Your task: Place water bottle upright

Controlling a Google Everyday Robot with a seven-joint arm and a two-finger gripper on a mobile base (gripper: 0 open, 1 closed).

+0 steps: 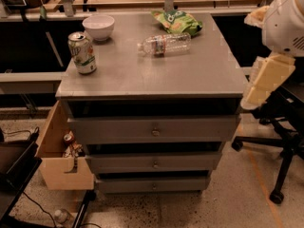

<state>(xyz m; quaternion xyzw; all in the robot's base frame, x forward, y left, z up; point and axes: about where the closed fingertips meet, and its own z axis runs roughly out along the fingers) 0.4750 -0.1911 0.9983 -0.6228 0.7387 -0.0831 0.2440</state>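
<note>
The water bottle (165,44) is a small clear ribbed bottle with a white cap and a pale label band. It lies on its side at the back middle of the grey cabinet top (190,75), with its cap pointing left. My gripper (254,95) hangs off the right edge of the cabinet, below the white arm housing (285,23). It is well to the right of the bottle, higher than it, and holds nothing.
A green-and-white soda can (82,52) stands at the left edge. A white bowl (98,27) sits at the back left. A green snack bag (178,22) lies just behind the bottle. A wooden box (57,160) hangs at the cabinet's left side. An office chair base (278,146) is on the right.
</note>
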